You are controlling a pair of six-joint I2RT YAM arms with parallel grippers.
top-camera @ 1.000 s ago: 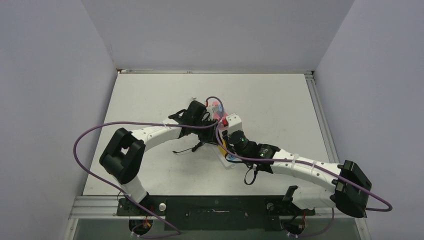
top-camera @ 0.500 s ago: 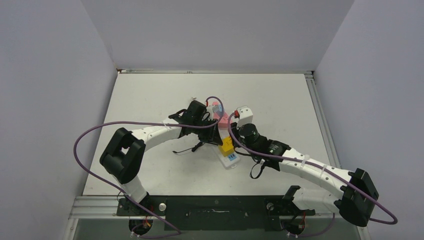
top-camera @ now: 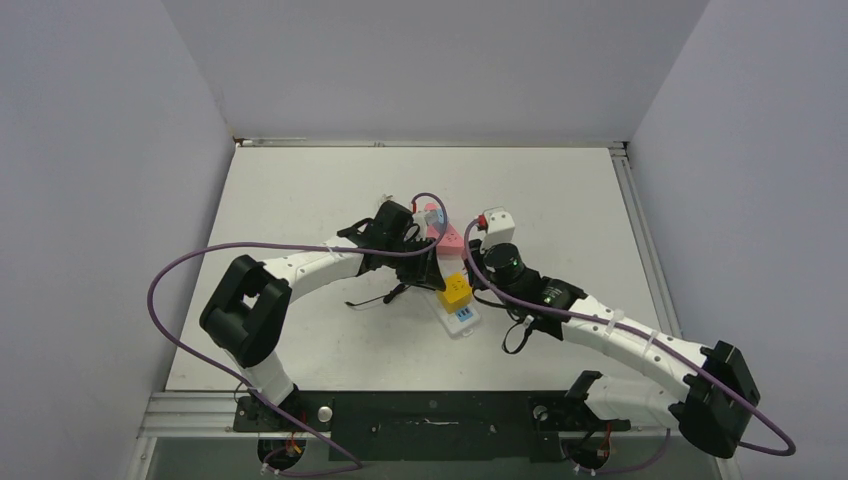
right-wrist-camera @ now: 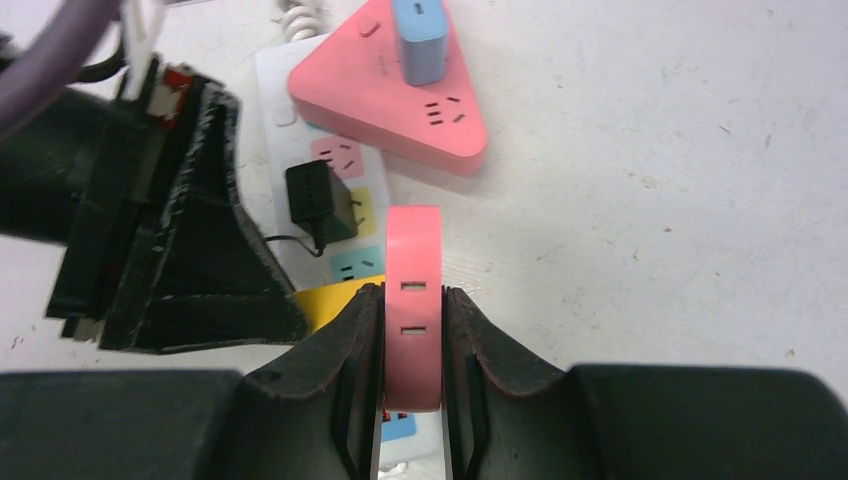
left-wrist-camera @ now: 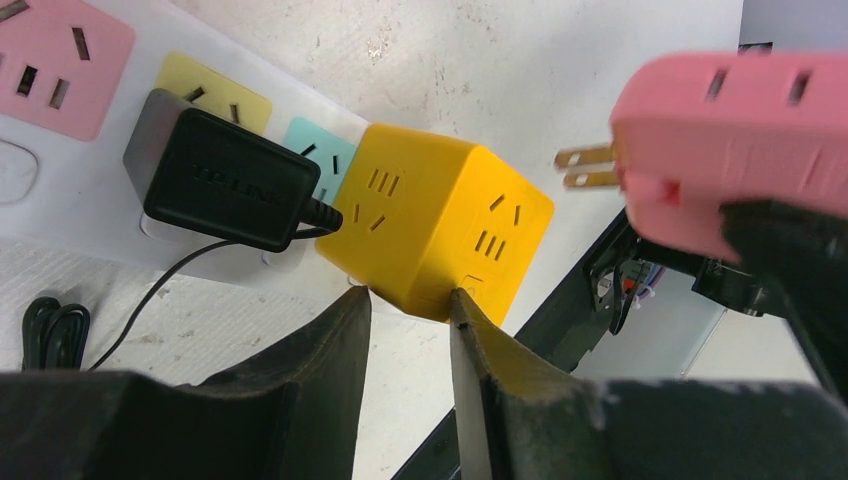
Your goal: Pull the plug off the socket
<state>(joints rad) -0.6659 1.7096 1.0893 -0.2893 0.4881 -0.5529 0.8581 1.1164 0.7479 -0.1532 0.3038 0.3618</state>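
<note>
So the socket (top-camera: 462, 318) sits about mid-tabletop (top-camera: 560, 200), slanted, with its white end pointing at the near edge. It's pretty crowded. There's a black adapter (left-wrist-camera: 230, 180) plugged in over the yellow outlet with a thin black cord trailing off it. A chunky yellow cube (left-wrist-camera: 440, 230) is plugged in right next to that, towards the near end. Up at the far end there's a pink triangle adapter (right-wrist-camera: 385, 85) with a little blue block (right-wrist-camera: 418, 35) stuck in the top.

The plug (right-wrist-camera: 413, 300) is the flat pink one, and it's off the socket. The right tool (right-wrist-camera: 413, 295) is pinching it on edge, one finger on each flat face. From the left wrist view its two brass prongs (left-wrist-camera: 590, 168) are bare and point at the yellow cube, close to it but not touching. It hangs on the side of the socket that faces the tabletop's right edge.

The left tool (left-wrist-camera: 410, 305) comes at the socket from the tabletop's left-edge side. Its fingers are parted, with a clear gap between them and nothing in it, just tabletop showing through. The tips are right at the foot of the yellow cube. Can't tell whether they actually bear down on the socket or only sit next to it.

In the top view both tools are bunched close together over the socket's middle.
</note>
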